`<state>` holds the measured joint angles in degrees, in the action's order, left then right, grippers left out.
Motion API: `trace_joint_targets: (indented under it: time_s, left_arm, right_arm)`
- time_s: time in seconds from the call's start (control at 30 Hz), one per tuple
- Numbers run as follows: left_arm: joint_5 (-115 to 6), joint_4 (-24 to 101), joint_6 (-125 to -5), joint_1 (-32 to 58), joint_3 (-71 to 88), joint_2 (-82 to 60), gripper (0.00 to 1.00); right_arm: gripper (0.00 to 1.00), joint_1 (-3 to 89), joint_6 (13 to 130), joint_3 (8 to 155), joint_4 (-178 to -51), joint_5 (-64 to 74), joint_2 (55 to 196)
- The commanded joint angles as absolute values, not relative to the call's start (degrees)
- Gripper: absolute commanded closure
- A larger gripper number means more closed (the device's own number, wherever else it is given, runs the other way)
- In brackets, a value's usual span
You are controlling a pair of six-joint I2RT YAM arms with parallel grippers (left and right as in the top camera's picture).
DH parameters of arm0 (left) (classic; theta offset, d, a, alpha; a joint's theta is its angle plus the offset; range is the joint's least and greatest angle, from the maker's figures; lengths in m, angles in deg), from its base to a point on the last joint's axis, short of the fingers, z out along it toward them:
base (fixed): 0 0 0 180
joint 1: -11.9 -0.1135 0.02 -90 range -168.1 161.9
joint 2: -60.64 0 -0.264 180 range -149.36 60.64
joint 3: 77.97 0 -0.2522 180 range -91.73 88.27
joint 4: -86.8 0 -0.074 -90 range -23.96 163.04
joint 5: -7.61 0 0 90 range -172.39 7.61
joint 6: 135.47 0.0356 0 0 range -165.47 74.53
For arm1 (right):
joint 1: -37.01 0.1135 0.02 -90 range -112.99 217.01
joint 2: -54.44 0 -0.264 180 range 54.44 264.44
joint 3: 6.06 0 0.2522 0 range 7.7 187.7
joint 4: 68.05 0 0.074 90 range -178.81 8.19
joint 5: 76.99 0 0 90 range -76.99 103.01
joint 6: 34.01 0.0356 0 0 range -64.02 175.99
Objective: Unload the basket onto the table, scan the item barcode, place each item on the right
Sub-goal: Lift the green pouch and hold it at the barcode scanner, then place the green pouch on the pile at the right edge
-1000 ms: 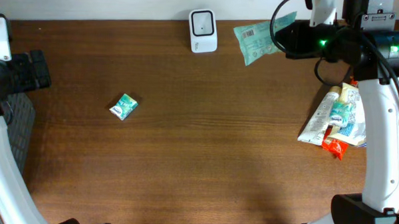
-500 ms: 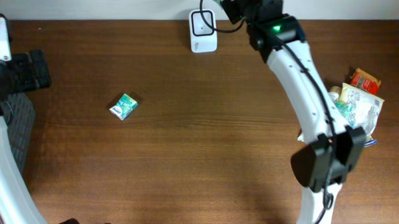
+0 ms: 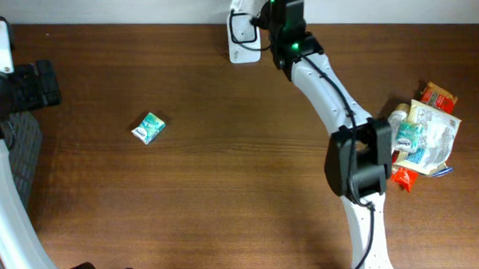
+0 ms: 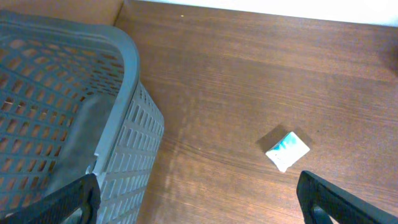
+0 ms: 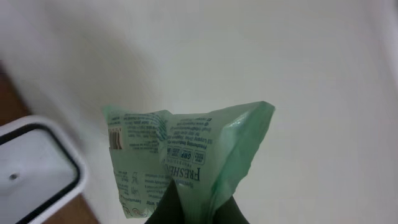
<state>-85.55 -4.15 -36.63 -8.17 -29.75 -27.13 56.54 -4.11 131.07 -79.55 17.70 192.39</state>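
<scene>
A green plastic pouch (image 5: 186,155) with printed text and a small barcode (image 5: 115,138) near its left edge is pinched from below by my right gripper (image 5: 194,210), which is shut on it. The pouch hangs in front of the pale wall, just right of the white scanner (image 5: 31,165). From overhead the right arm (image 3: 306,61) reaches across to the scanner (image 3: 243,37) at the table's back edge, and the pouch itself is hidden there. My left gripper (image 4: 199,205) stands wide open over the table's left side, holding nothing.
A grey slatted basket (image 4: 68,93) stands at the left edge, beside the left gripper. A small green-and-white packet (image 3: 149,128) lies on the wood left of centre. A pile of pouches and tubes (image 3: 422,133) sits at the far right.
The right arm has swung left along the back edge, carrying the green pouch from the back right to the scanner. The left arm has not moved.
</scene>
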Motion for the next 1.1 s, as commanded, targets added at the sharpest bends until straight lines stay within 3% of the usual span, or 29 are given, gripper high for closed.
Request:
trace_joint_targets:
  time_s: [0.0, 0.7, 0.77, 0.87, 0.93, 1.07]
  left_arm:
    - [-85.0, -4.2, -35.9, -8.5, -29.9, -27.2, 0.01]
    - [-84.9, -4.2, -35.9, -8.5, -29.9, -27.2, 0.01]
    - [-84.9, -4.2, -35.9, -8.5, -29.9, -27.2, 0.01]
    - [-85.0, -4.2, -35.9, -8.5, -29.9, -27.2, 0.01]
    - [-85.0, -4.2, -35.9, -8.5, -29.9, -27.2, 0.01]
    - [-84.9, -4.2, -35.9, -8.5, -29.9, -27.2, 0.01]
  right_arm:
    - [0.96, 58.2, -13.7, 131.7, -79.0, 17.1, 195.5]
    - [0.96, 58.3, -17.4, 131.7, -81.0, 16.9, 190.9]
    - [0.96, 58.2, -13.2, 131.7, -85.0, 15.0, 187.7]
    - [0.96, 57.8, 4.1, 131.7, -96.3, 8.9, 179.1]
    - [0.96, 57.7, 17.5, 131.7, -107.9, 1.3, 172.7]
    - [0.96, 56.4, 33.2, 131.7, -130.6, -8.9, 165.8]
